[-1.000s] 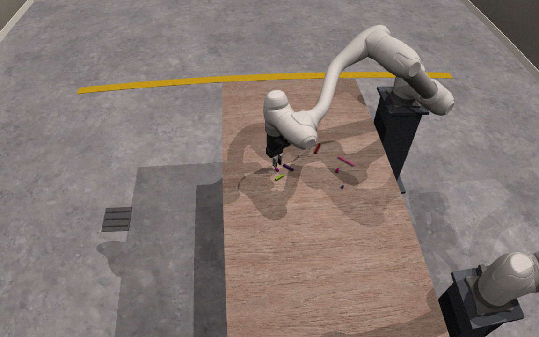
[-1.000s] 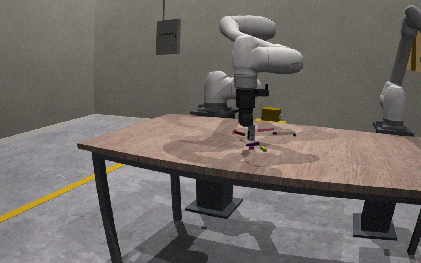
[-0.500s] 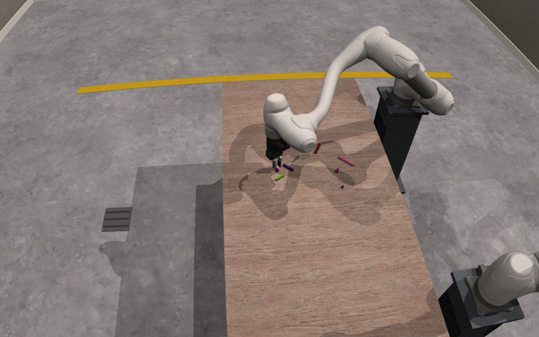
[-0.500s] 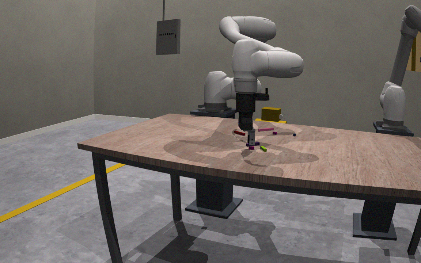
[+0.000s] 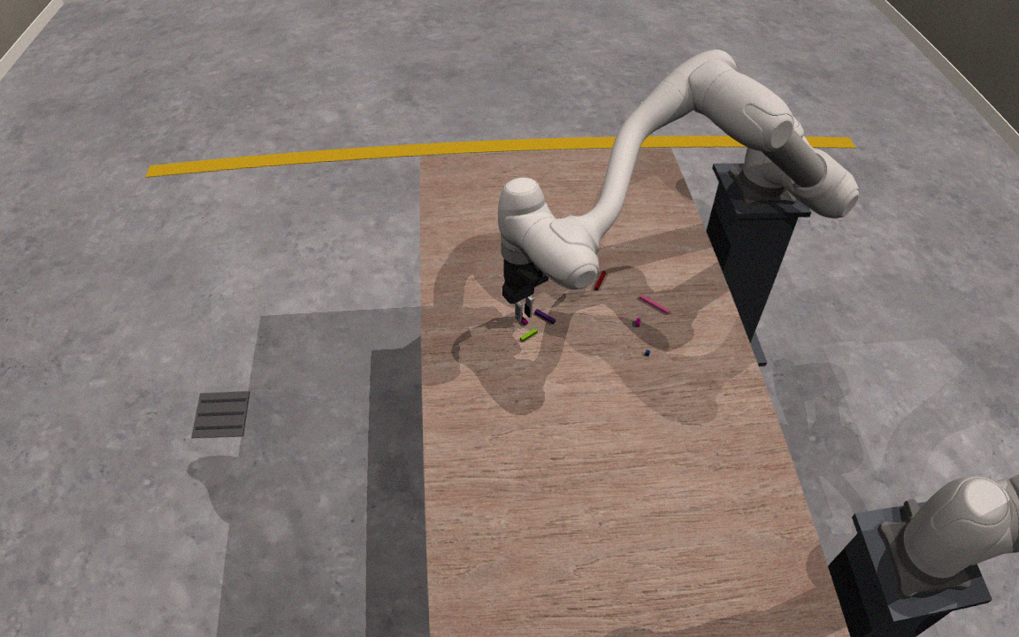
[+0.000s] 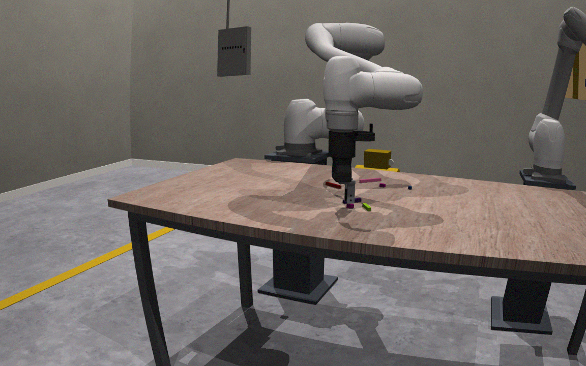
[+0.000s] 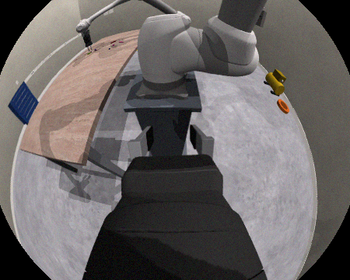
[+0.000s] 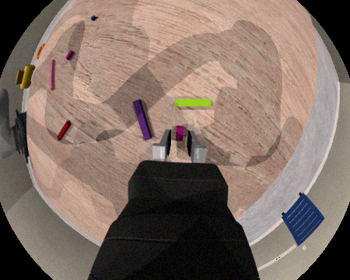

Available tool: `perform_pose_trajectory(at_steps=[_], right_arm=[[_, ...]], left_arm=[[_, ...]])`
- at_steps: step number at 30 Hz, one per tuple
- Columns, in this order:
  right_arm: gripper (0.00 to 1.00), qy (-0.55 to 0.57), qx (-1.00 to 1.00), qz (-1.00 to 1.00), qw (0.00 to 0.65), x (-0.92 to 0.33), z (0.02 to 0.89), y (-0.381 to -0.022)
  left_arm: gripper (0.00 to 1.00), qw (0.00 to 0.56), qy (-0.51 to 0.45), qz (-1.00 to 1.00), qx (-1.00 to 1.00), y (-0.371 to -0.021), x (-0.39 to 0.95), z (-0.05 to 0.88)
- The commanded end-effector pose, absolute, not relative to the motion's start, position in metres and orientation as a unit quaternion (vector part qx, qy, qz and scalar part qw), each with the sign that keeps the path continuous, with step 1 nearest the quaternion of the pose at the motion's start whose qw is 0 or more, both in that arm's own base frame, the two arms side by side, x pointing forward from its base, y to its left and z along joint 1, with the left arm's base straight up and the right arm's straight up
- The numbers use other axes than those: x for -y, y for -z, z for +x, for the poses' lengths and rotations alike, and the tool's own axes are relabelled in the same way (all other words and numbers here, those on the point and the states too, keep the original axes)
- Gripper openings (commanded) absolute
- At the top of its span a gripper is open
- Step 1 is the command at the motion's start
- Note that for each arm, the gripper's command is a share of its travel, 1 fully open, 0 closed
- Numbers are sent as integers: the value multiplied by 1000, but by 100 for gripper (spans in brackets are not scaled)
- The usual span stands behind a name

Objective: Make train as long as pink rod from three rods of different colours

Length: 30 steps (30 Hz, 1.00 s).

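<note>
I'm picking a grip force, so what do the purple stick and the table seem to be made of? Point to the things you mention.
Purple stick (image 5: 545, 316) (image 8: 142, 120): perhaps painted wood or plastic, matte; its colour is even, without visible grain.

Table (image 5: 600, 507) (image 6: 468, 227) (image 7: 66, 93): wood or wood-look laminate on top, fairly dull, with streaky brown grain; dark legs, possibly painted metal.

Industrial workshop, concrete floor (image 5: 299, 237) (image 6: 58, 273) (image 7: 260, 175), yellow floor line (image 5: 339, 153) (image 6: 67, 274)

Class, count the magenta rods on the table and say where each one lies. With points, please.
2. One magenta rod (image 5: 524, 321) (image 6: 350, 206) (image 8: 179, 133) lies beside the lime rod (image 5: 528, 334) (image 6: 367, 206) (image 8: 193, 103); another (image 5: 638, 322) (image 6: 382, 185) (image 8: 69, 55) lies near the pink rod (image 5: 654, 304) (image 6: 370, 180) (image 8: 52, 75).
</note>
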State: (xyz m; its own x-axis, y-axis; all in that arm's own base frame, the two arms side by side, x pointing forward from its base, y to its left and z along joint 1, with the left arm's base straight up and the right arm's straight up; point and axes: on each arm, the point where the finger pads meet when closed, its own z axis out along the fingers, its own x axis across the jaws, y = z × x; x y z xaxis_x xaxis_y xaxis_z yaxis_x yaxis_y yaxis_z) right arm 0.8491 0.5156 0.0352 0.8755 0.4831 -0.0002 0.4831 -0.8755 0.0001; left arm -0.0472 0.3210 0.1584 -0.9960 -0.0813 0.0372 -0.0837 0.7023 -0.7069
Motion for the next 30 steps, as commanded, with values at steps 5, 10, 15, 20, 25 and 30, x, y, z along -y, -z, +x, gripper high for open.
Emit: perform_pose_trajectory(at_steps=[5,10,15,20,25,30], right_arm=[[54,-1,-249,968,0,-516,849,-37],[54,-1,-249,968,0,-516,849,-37],[54,-1,-249,968,0,-516,849,-35],[54,-1,-249,968,0,-516,849,-33],[54,-1,-249,968,0,-516,849,-29],[54,-1,-249,968,0,-516,849,-25]], left_arm=[[100,2,-383,45,923,-159,-321,-47],[100,2,-383,45,923,-159,-321,-47],[100,2,-383,45,923,-159,-321,-47],[100,2,-383,45,923,-159,-321,-47],[100,2,-383,45,923,-159,-321,-47],[100,2,-383,45,923,-159,-321,-47]])
